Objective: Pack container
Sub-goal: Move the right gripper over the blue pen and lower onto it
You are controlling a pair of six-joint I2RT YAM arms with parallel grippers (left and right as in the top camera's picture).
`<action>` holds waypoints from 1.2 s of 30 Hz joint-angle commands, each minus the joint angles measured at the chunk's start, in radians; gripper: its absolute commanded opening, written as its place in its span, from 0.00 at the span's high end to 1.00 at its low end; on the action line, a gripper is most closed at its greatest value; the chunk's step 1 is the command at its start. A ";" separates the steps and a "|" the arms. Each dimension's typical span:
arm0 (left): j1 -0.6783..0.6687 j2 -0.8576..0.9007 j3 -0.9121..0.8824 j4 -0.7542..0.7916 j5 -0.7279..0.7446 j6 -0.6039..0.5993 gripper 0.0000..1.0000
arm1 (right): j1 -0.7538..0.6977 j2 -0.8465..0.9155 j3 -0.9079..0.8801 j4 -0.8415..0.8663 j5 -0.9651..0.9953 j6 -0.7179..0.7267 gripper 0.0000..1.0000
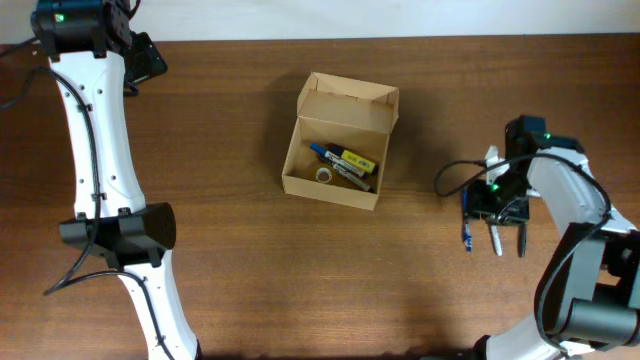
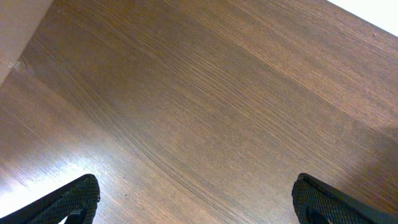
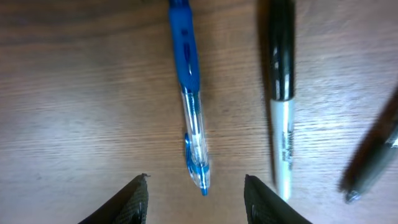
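The container (image 1: 328,189) is a tan cardboard box at the table's middle, its flap lid (image 1: 350,100) standing open at the back. Inside lie a blue and yellow marker (image 1: 345,160) and a small tape roll (image 1: 324,175). At the right, my right gripper (image 1: 497,210) hangs low over three pens. In the right wrist view it (image 3: 194,182) is open, and the tip of a blue pen (image 3: 189,99) lies between its fingers without touching either. My left gripper (image 2: 196,205) is wide open over bare wood at the far left corner (image 1: 148,58).
A black and white marker (image 3: 281,124) lies just right of the blue pen, close to the right finger (image 3: 264,202). A dark pen (image 3: 373,165) lies farther right. The table's back edge (image 1: 400,37) runs behind the box.
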 commanded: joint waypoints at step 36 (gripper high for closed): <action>0.004 0.005 0.016 -0.002 -0.014 0.006 0.00 | 0.139 0.096 -0.148 0.261 0.176 0.110 0.59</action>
